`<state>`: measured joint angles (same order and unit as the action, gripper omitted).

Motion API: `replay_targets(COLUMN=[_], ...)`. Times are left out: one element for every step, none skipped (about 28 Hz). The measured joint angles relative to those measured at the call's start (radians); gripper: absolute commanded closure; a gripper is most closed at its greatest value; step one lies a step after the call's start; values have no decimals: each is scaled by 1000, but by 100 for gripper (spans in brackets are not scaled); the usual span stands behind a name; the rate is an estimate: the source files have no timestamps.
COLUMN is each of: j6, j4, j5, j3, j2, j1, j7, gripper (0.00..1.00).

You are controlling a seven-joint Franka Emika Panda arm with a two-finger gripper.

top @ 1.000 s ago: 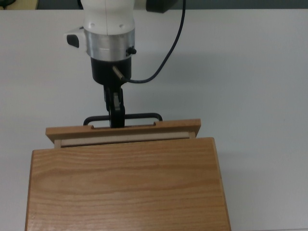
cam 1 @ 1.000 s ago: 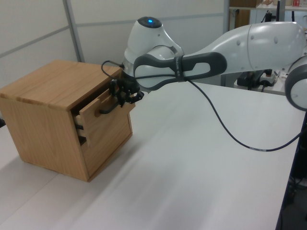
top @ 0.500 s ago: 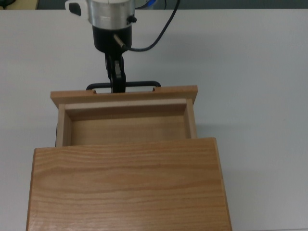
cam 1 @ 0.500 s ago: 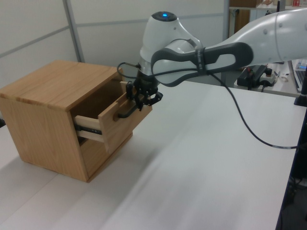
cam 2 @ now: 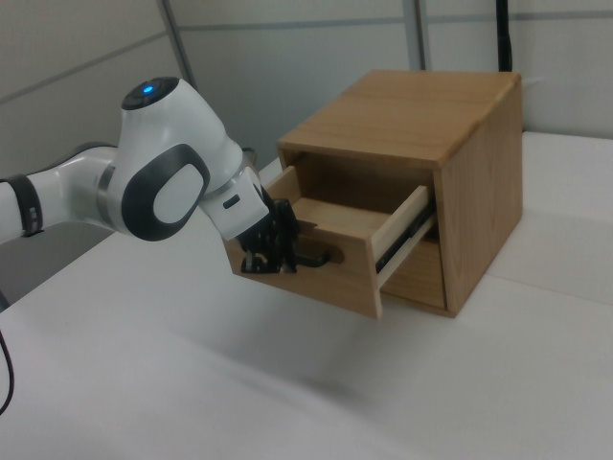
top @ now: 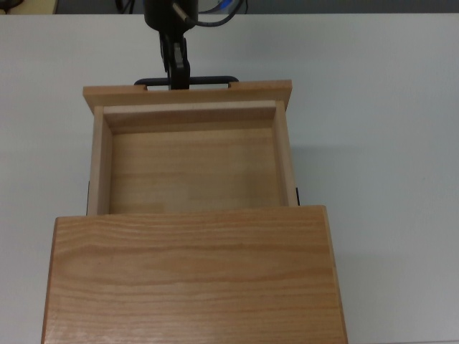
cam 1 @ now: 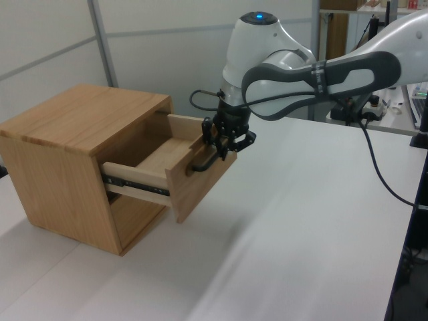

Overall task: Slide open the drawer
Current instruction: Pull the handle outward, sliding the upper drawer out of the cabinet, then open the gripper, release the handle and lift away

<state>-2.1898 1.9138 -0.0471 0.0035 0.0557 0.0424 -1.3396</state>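
Drawer (top: pixel 190 161) pulled well out of wooden cabinet (top: pixel 192 276) on white table (top: pixel 380 129); tool (top: pixel 176 68) pinching black bar handle (top: pixel 188 81) at front panel. No readable writing.

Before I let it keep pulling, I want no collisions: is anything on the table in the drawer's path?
Nothing visible blocks it. The gripper is at the black handle of the drawer, and the white table ahead of the front panel is bare in all three views.
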Motion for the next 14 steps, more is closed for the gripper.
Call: replay_targets(j6=[20, 40, 52, 62, 68, 74, 77, 80, 82, 83, 84, 84, 84, 84], j4=[4, 5, 4, 3, 2, 2, 2, 2, 3, 3, 3, 3, 3, 3], j5=[0, 0, 0, 0, 0, 0, 0, 0, 0, 0, 0, 0, 0, 0], j3=[1, 3, 5, 7, 9, 11, 13, 14, 15, 16, 16, 16, 16, 16], j2=[6, 12, 18, 24, 31, 40, 45, 49, 52, 54, 55, 56, 56, 55], j1=[2, 4, 6, 9, 13, 17, 18, 19, 19, 19, 19, 19, 19, 19], j7=[20, 40, 54, 64, 70, 76, 78, 80, 81, 82, 85, 87, 91, 94], gripper=[0, 0, 0, 0, 0, 0, 0, 0, 0, 0, 0, 0, 0, 0])
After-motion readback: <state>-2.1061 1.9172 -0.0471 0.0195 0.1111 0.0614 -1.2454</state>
